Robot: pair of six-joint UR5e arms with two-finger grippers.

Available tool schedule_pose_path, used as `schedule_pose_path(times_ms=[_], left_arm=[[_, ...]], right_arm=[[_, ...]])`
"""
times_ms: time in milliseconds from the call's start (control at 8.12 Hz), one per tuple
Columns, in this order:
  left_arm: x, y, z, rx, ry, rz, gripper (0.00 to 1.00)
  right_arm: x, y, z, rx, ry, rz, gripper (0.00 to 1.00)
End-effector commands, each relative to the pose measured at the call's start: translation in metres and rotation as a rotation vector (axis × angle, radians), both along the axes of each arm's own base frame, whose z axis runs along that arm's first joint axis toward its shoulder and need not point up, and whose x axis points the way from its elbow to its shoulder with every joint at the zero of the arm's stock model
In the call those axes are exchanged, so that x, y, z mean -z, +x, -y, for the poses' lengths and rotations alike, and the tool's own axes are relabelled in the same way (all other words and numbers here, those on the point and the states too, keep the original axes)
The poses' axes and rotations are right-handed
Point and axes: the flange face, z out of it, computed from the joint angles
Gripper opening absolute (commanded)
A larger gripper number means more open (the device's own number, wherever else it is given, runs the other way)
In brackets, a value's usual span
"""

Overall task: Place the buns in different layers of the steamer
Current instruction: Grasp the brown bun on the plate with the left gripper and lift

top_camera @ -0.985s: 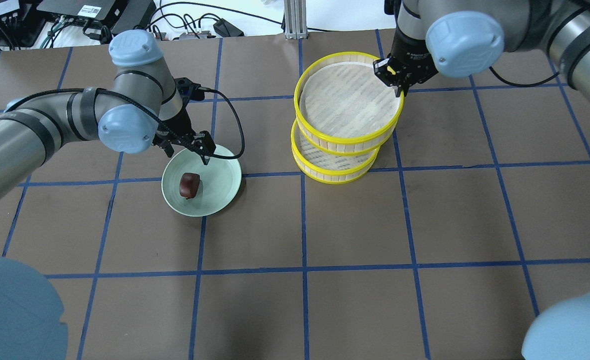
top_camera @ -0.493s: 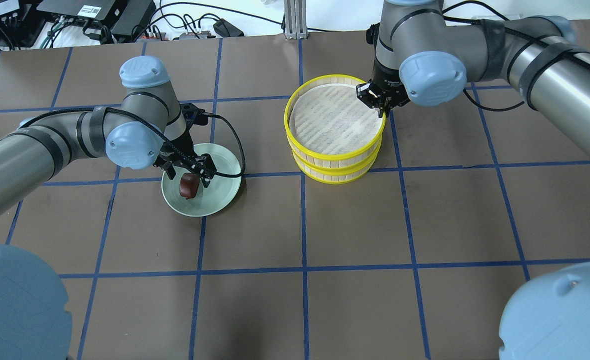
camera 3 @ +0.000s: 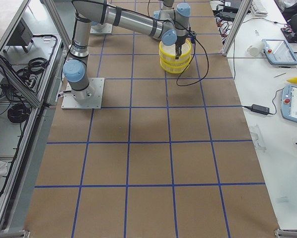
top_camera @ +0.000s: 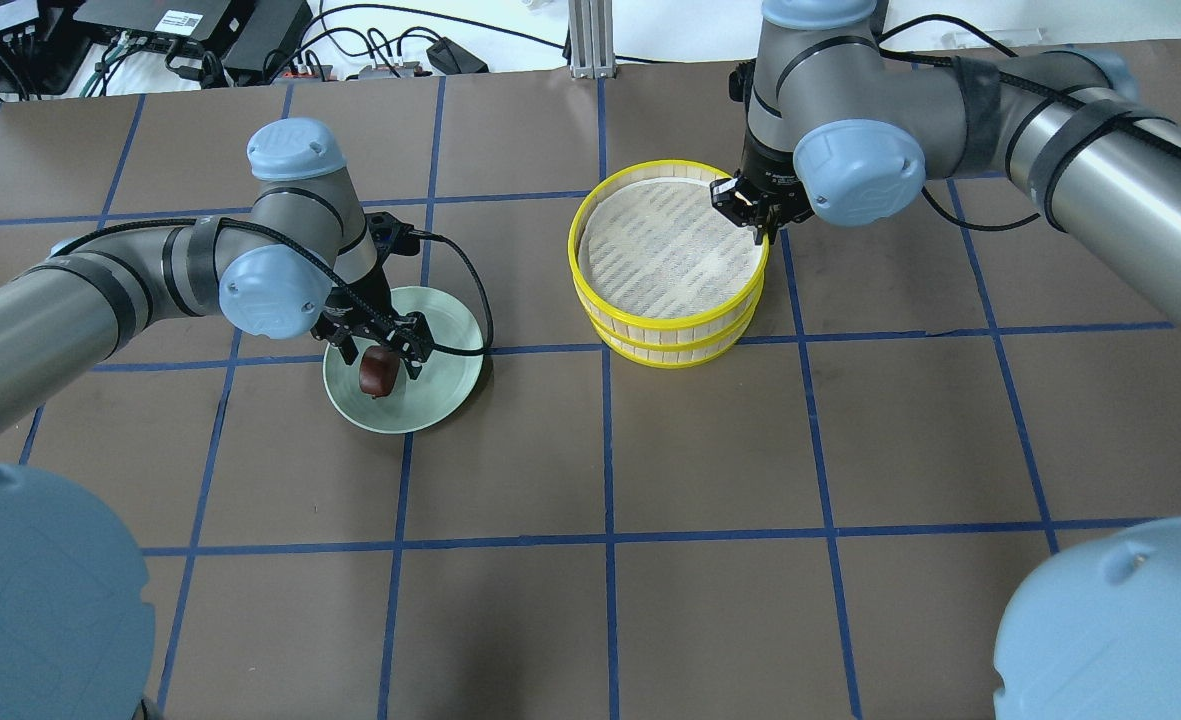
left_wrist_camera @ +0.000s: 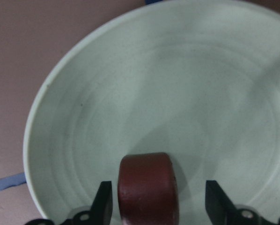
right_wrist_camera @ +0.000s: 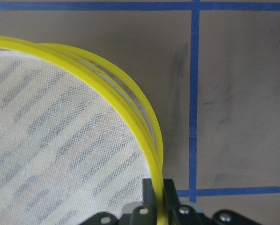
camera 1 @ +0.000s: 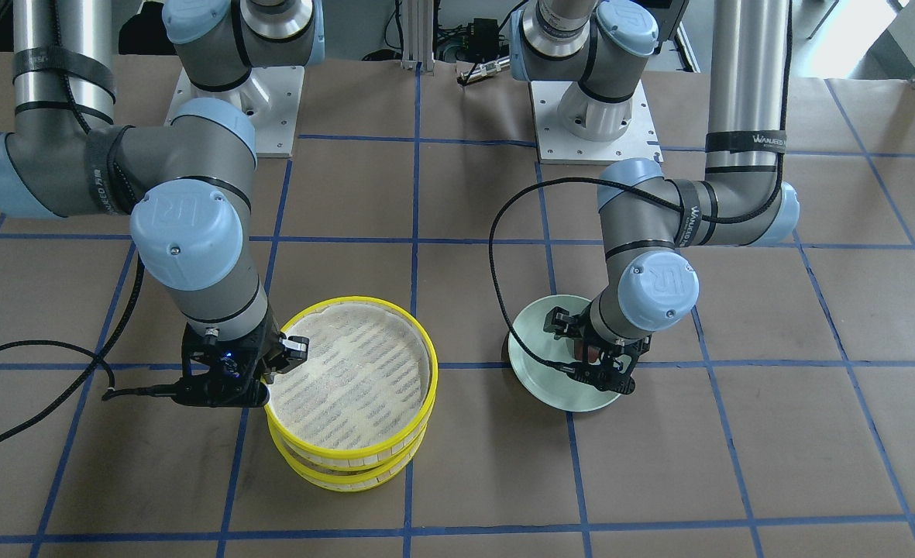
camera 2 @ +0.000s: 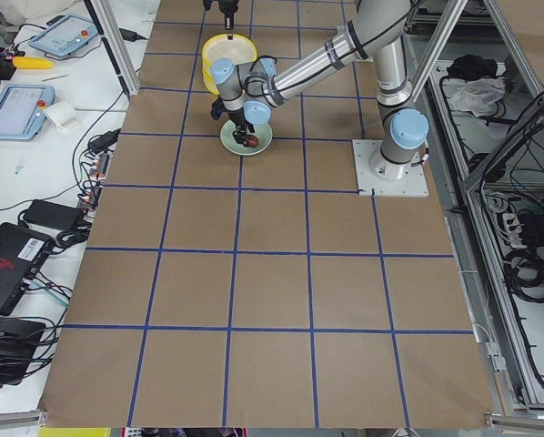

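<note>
left end effector (top_camera: 380, 360): wide, straddles brown bun (top_camera: 379, 374) on plate (top_camera: 453, 368) | right end effector (top_camera: 763, 231): clamps top steamer tray (top_camera: 666, 318) rim

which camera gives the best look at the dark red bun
Left wrist-mounted: the dark red bun fills the lower middle, on the green plate, between the fingers of the open left gripper. Overhead shows it small; front-facing mostly hides it behind the arm; exterior left shows a speck.

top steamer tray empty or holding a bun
Empty: the top steamer tray shows only bare mesh; the brown bun is on the green plate.
</note>
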Motion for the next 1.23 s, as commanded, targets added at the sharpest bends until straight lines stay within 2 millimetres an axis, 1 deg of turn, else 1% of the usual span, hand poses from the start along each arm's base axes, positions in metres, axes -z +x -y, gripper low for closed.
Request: schedule_pose_path(times_ms=[0,123,246,369,493,616,739,862,985,1108], left_arm=[[-0.005,0.0,0.006,-0.002,-0.014,-0.002,0.0],[-0.01,0.0,0.009,-0.008,-0.026,0.0,0.0],[-0.02,-0.001,0.013,-0.012,-0.048,-0.006,0.0],[-0.031,-0.001,0.022,-0.034,-0.07,-0.008,0.0],[-0.045,-0.003,0.028,-0.06,-0.088,-0.002,0.0],[-0.058,-0.008,0.032,-0.081,-0.115,0.0,0.0],[-0.068,-0.016,0.034,-0.131,-0.135,-0.041,0.0],[-0.082,-0.022,0.036,-0.176,-0.16,-0.085,0.0],[-0.094,-0.026,0.039,-0.176,-0.182,-0.09,0.0],[-0.1,-0.026,0.043,-0.185,-0.195,-0.098,0.0]], right_arm=[[0.0,-0.001,0.005,0.002,-0.036,0.008,0.0],[0.0,-0.001,0.005,0.001,-0.037,0.01,0.0],[0.0,-0.002,0.005,0.002,-0.034,0.006,0.0],[0.002,-0.005,0.006,-0.025,-0.03,0.003,0.0],[0.003,-0.006,0.005,-0.036,-0.024,0.001,0.0],[0.003,-0.006,0.005,-0.038,-0.023,0.001,0.0],[0.005,-0.007,0.006,-0.04,-0.019,0.002,0.0],[0.006,-0.011,0.008,-0.032,-0.018,0.004,0.0],[0.006,-0.015,0.009,-0.027,-0.018,0.003,0.0],[0.008,-0.016,0.008,-0.031,-0.013,0.004,0.0]])
